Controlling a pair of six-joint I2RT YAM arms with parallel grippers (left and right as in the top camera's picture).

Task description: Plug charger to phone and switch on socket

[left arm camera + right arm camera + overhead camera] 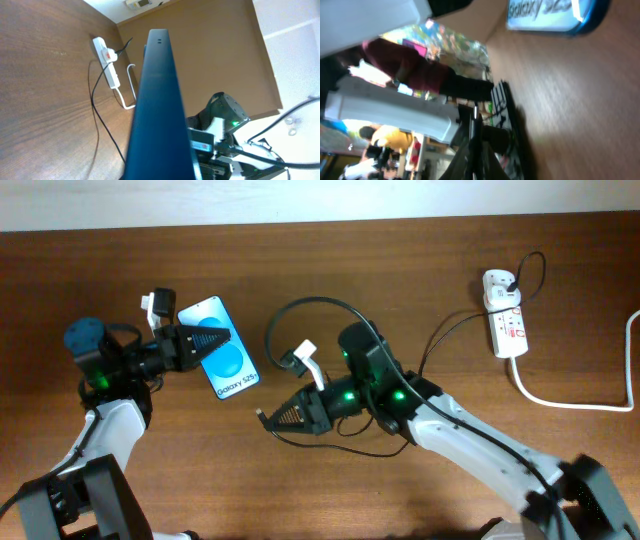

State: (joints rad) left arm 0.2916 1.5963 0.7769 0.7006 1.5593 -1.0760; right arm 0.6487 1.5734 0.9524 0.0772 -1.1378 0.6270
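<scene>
— Blue screen up, the phone [228, 358] is at the desk's [400, 260] left side. Who has it?

— The left fingers [200, 342] are closed across its upper half. In the left wrist view its dark edge [160, 100] runs straight up the middle of the picture, which fits a firm pinch.

— And its long axis?

— It runs from 11 o'clock to 5 o'clock in the overhead view. The end with the white "Galaxy S25" strip points to 5 o'clock, toward the other arm. The port on that edge is too small to make out.

— Where is the charger [300, 304]?

— The right fingers [288, 415] look closed on it just behind the plug tip [261, 417], with black cable looping away behind them. The right wrist view is too blurred to confirm the grip.

— So the relation that counts?

— The phone's strip end lies near the tip, at roughly 11 o'clock from it, and apart from it. The tip itself points to 11 o'clock, so it is already roughly along the phone's axis.

— The socket [508, 325]?

— It is well apart at 2 o'clock, lying 12 to 6, with the adapter [499, 283] at its top end. The right arm is nearer.
</scene>
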